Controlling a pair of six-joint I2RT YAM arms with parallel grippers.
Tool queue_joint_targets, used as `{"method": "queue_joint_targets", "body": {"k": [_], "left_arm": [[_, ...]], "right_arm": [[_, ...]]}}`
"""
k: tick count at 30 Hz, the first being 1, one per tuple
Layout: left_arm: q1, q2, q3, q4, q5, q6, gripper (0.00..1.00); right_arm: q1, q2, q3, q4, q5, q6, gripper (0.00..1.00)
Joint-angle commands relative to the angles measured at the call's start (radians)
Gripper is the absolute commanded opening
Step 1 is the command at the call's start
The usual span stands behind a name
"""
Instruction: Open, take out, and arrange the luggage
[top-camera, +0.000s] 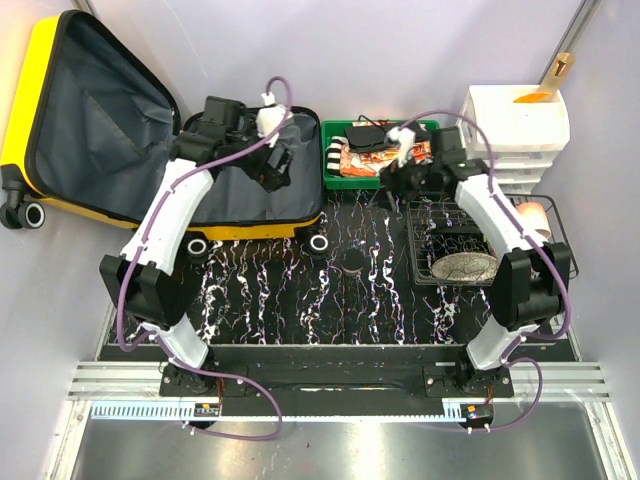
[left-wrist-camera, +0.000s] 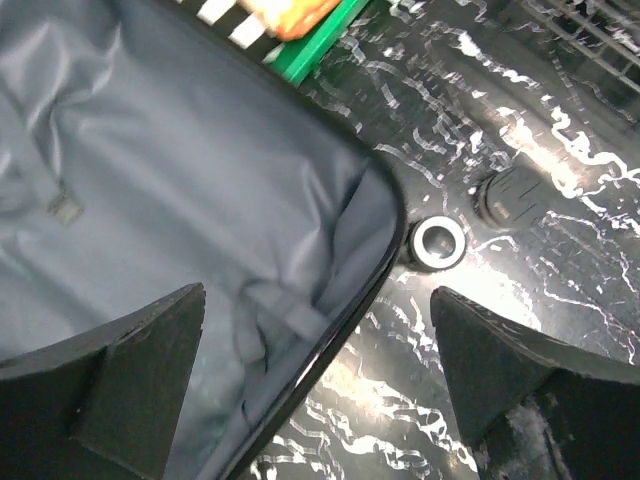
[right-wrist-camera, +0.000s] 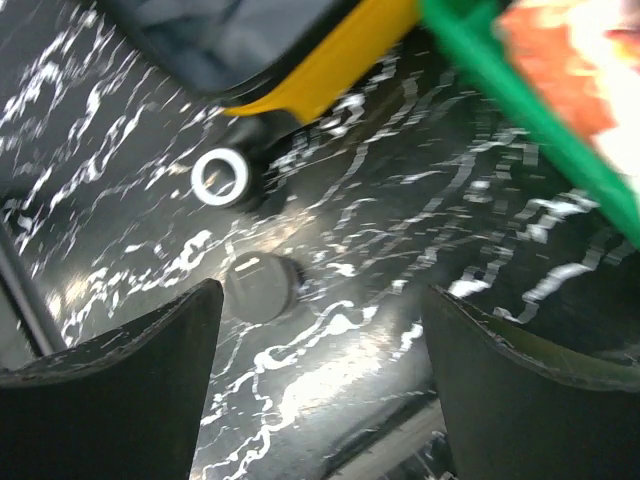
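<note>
— Nearest the edge, what do you have?

— Both arm bases (top-camera: 190, 378), then the black marbled table (top-camera: 300, 300). A small dark round disc (top-camera: 352, 262) lies mid-table. A wire rack (top-camera: 425, 225) sits to the right with a grey round thing (top-camera: 468, 266) in it.

— And your fingers?

— Both pairs are spread wide and grip nothing. My right gripper (right-wrist-camera: 322, 290) hangs above the bare table, just on the near side of the green tray (top-camera: 331, 160), with the disc below it. My left gripper (left-wrist-camera: 318, 295) hovers over the near right corner of the luggage (top-camera: 110, 130), one finger above the lining (left-wrist-camera: 200, 180), the other above the table.

— Where exactly is the luggage?

— Far left. It's a yellow hard-shell suitcase, lying open. One half is flat on the table with its black-and-white wheels (top-camera: 198, 246) toward the near side. The other half is tilted up at the far left, and dark grey lining shows in both. The green tray stands just beside its right end, holding orange-and-white packets (top-camera: 355, 162). Farther right stands a white drawer unit (top-camera: 520, 130).
</note>
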Motion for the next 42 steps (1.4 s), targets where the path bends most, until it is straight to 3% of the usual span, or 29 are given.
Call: {"method": "queue_joint_targets", "body": {"k": [1, 8, 18, 25, 31, 42], "left_arm": [[0.11, -0.042, -0.06, -0.021, 0.099, -0.067, 0.99], [0.138, -0.071, -0.087, -0.009, 0.113, -0.107, 0.99], [0.137, -0.054, -0.083, -0.007, 0.113, -0.113, 0.99], [0.135, -0.043, -0.081, -0.003, 0.111, -0.118, 0.99], [0.137, -0.039, -0.074, -0.004, 0.111, -0.116, 0.99], [0.135, -0.008, -0.058, -0.004, 0.132, -0.122, 0.99]], "right_arm": [[0.131, -0.048, -0.065, -0.005, -0.015, -0.128, 0.88], [0.278, 0.019, -0.22, 0.136, 0.072, -0.154, 0.86], [0.341, 0.056, -0.393, 0.386, 0.184, -0.189, 0.9], [0.382, 0.115, -0.326, 0.259, 0.175, -0.255, 0.9], [0.413, 0.157, -0.274, 0.175, 0.257, -0.257, 0.91], [0.427, 0.176, -0.284, 0.15, 0.408, -0.245, 0.94]]}}
